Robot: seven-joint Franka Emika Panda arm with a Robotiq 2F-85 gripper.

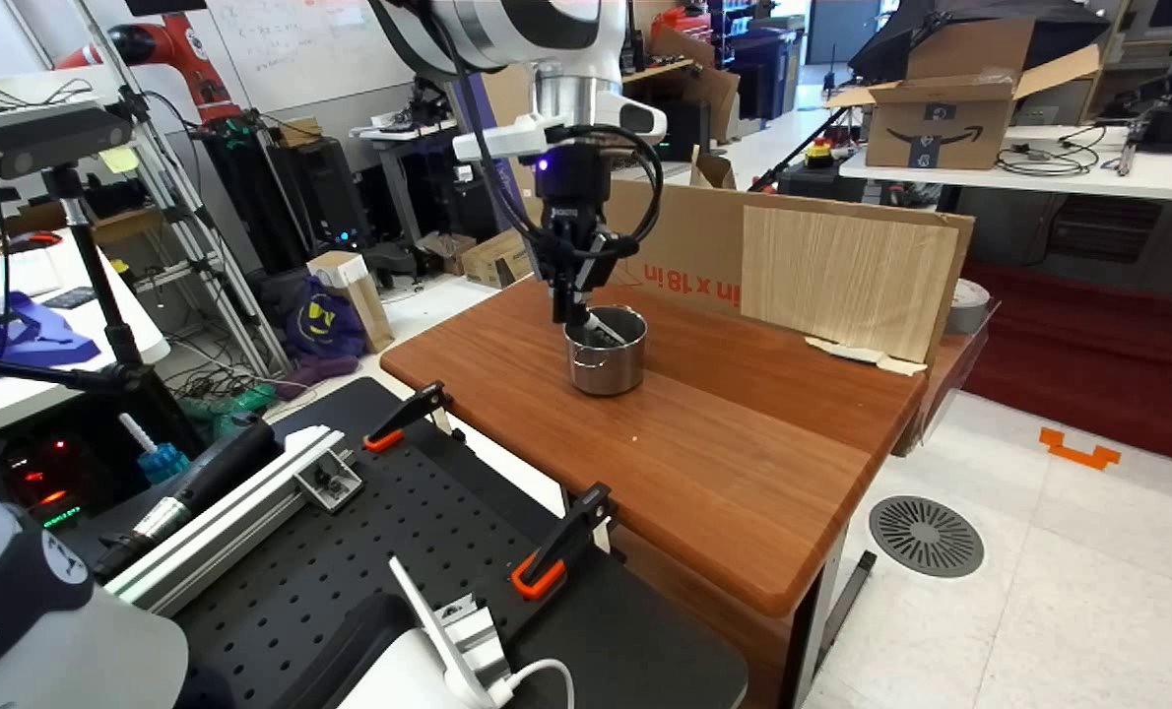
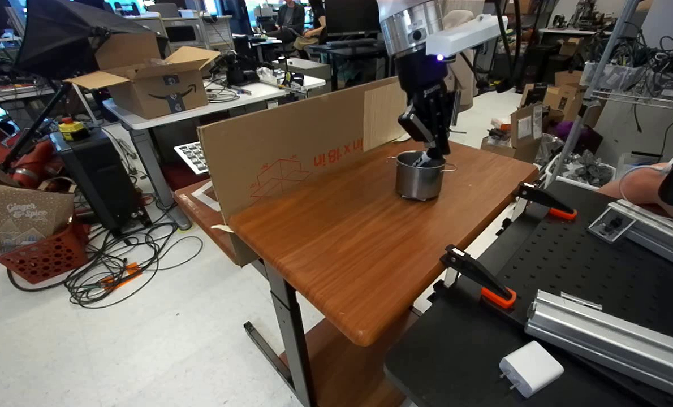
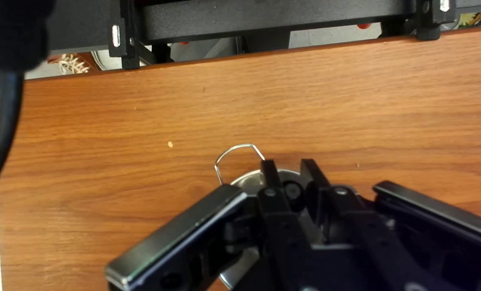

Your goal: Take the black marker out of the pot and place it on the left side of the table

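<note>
Marker (image 1: pixel 604 330) tilted in the pot (image 1: pixel 609 374) on the table (image 1: pixel 724 453), apparently pinched at its upper end by the gripper (image 3: pixel 291 173): best drawn straight up until clear, before swinging sideways.

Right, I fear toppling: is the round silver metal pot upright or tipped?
Upright: the pot stands on the rectangular brown wooden table, mouth up.

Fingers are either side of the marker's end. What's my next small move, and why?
Probably lift straight up: the wrist view shows the marker's dark end between the fingers, which have closed on it. In an exterior view its white body slants into the metal pot, so a loose grip might drop it.
</note>
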